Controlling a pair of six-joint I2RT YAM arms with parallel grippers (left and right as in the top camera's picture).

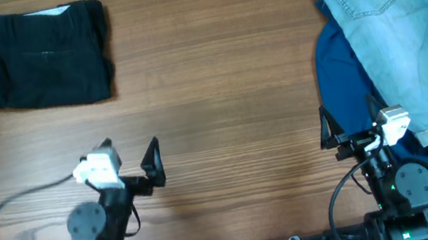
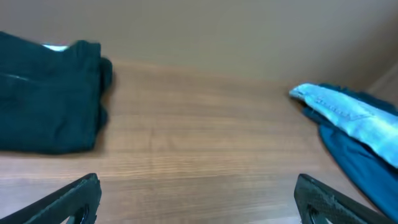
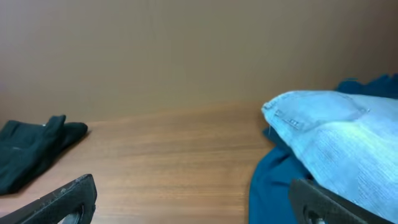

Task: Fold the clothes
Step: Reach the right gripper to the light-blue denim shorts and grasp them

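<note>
Light blue denim shorts (image 1: 407,37) lie unfolded on top of a dark blue garment (image 1: 345,70) at the table's right side. They also show in the left wrist view (image 2: 348,115) and the right wrist view (image 3: 336,134). A folded black garment (image 1: 44,57) lies at the far left, also in the left wrist view (image 2: 50,96) and the right wrist view (image 3: 31,146). My left gripper (image 1: 128,157) is open and empty over bare wood near the front edge. My right gripper (image 1: 347,123) is open and empty at the near edge of the blue garment (image 3: 280,180).
The wooden table (image 1: 215,76) has bare surface between the two piles. A cable (image 1: 10,218) loops from the left arm's base at the front left. A plain wall stands behind the table in both wrist views.
</note>
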